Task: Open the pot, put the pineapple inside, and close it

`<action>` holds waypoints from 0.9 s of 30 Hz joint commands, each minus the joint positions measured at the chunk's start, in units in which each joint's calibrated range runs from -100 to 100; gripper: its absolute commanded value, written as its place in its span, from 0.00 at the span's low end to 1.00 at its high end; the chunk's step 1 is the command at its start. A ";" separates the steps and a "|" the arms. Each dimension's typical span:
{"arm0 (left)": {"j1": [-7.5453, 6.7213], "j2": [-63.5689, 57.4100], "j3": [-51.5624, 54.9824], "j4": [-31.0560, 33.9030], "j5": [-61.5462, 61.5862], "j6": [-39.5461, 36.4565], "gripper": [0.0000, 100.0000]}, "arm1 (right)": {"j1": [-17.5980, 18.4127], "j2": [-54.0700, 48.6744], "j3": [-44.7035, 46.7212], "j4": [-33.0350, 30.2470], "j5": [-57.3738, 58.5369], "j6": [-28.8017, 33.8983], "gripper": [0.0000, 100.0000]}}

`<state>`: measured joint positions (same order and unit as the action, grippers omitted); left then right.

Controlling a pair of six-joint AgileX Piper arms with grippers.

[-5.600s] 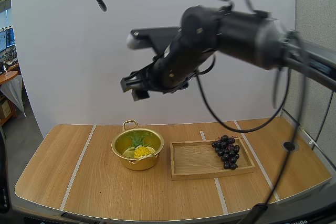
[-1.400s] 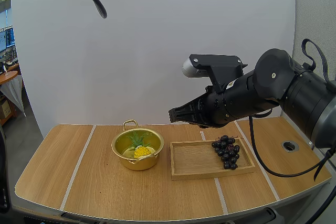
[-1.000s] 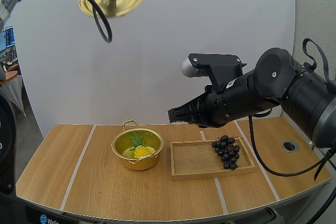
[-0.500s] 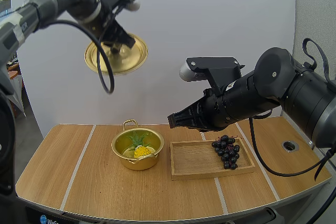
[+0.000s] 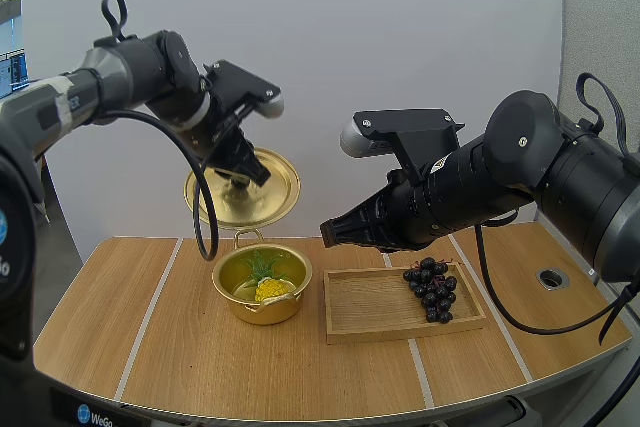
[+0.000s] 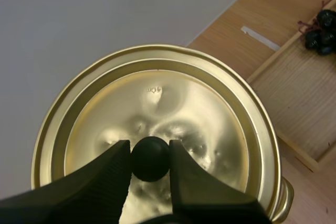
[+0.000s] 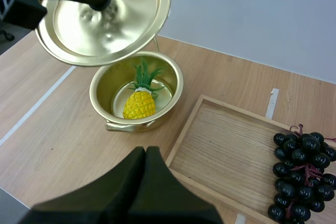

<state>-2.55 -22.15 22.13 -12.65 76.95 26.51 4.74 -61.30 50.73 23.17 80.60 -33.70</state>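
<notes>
Pineapple [image 7: 139, 103] lay on the floor of the open pot [image 5: 250, 309], long axis running front to back of the table [image 5: 200, 367], crown toward the far side, yellow body nearer me. Lid [image 5: 265, 197] hung tilted just above and behind the pot, clear of its rim. My left gripper [image 5: 238, 175] pinched the lid's black knob [image 6: 150, 158], in my judgement ready to lower it. My right gripper [image 5: 328, 231], fingers together and empty, hung above the tray [image 5: 345, 332], probably to keep clear. Grapes [image 5: 432, 290] lay at the tray's right end.
</notes>
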 commanded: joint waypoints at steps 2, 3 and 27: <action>-0.13 5.50 2.85 -2.46 2.90 5.03 0.00 | -0.26 -0.19 -0.48 0.51 0.04 -1.67 0.00; -0.13 6.18 3.03 -2.56 2.88 5.20 0.00 | -0.26 -0.19 -0.48 0.51 0.04 -1.67 0.00; -0.13 20.33 6.37 -9.02 -1.58 11.64 0.00 | -0.26 -0.19 -0.48 0.51 0.04 -2.44 0.00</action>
<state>-2.55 -3.98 27.93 -18.35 76.63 36.53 4.74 -61.30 50.73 23.17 80.78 -35.50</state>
